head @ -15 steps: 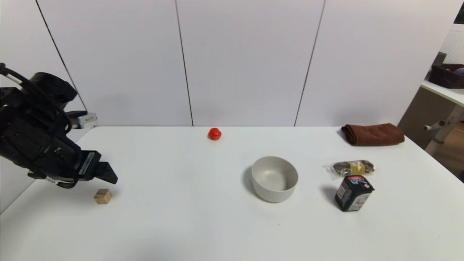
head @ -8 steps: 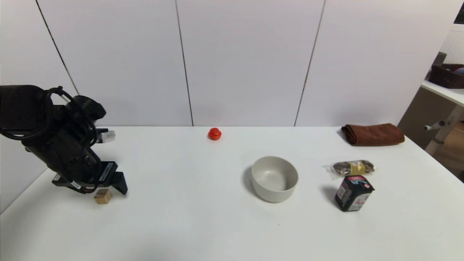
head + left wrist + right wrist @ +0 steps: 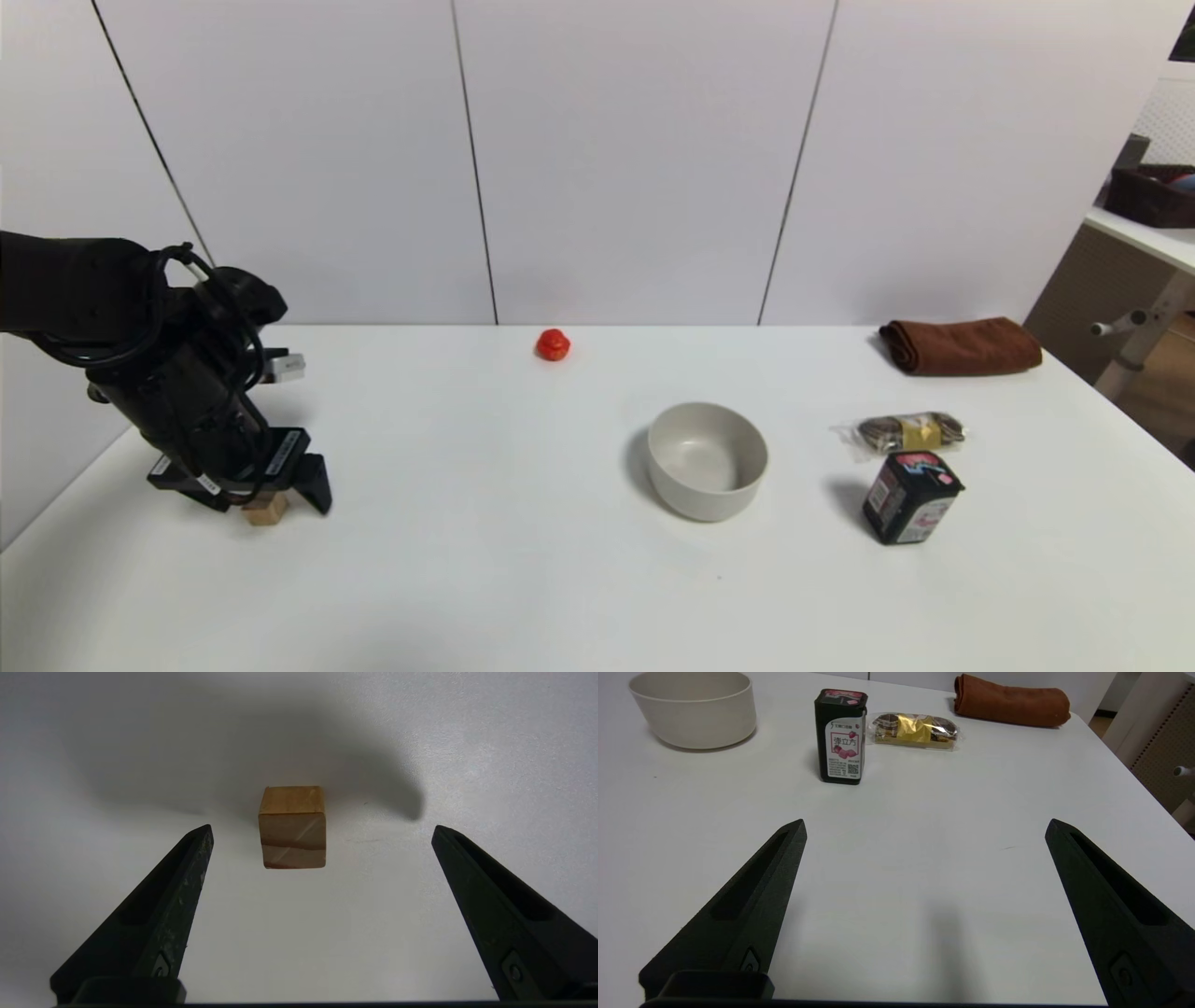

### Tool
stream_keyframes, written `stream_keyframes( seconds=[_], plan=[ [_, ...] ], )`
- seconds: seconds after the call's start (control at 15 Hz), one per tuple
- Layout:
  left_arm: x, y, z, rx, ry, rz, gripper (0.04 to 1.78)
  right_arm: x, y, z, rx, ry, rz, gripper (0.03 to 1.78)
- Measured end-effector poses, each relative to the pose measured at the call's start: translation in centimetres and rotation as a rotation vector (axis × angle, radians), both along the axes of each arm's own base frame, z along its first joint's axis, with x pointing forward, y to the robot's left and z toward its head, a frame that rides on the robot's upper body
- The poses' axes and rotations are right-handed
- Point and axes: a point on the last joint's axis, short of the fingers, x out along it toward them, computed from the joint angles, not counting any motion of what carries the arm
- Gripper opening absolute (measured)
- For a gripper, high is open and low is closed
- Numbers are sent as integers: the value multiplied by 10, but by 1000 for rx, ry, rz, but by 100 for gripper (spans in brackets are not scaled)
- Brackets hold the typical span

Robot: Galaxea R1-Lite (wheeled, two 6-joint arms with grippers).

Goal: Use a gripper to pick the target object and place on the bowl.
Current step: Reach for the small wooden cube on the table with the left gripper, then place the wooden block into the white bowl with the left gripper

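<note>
The light-tan wooden cube (image 3: 266,510) sits on the white table at the near left. My left gripper (image 3: 271,504) hangs right over it, open, one finger (image 3: 313,485) beside it. In the left wrist view the cube (image 3: 292,827) lies between and just beyond the wide-apart fingertips, nearer the left one, touching neither. The grey-white bowl (image 3: 707,460) stands empty right of centre, far from the cube; it also shows in the right wrist view (image 3: 693,709). My right gripper (image 3: 924,833) is open and empty above bare table, out of the head view.
A small red round object (image 3: 553,344) lies at the table's back. A black printed box (image 3: 910,497), a wrapped snack (image 3: 907,432) and a folded brown cloth (image 3: 962,345) lie right of the bowl. The table's left edge is close to the cube.
My left gripper has swung right and down from above the table's left edge until its open fingers stand over the cube. The cube and the other things have not moved.
</note>
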Motion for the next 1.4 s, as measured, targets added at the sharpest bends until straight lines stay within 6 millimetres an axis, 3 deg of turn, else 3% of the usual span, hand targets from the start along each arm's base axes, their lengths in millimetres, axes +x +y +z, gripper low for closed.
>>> stream_keyframes(
  seconds=[0.6, 0.87, 1.07, 1.13, 1.4],
  plan=[
    [1, 0, -3, -1, 10, -2, 169, 0, 0, 0, 0, -1, 0, 177],
    [1, 0, -3, -1, 14, -6, 109, 0, 0, 0, 0, -1, 0, 177],
    [0, 0, -3, 0, 20, -6, 78, 0, 0, 0, 0, 0, 0, 177],
    [0, 0, -3, 0, 20, -6, 37, 0, 0, 0, 0, 0, 0, 177],
    [0, 0, -2, 0, 13, -4, 37, 0, 0, 0, 0, -1, 0, 177]
  ],
)
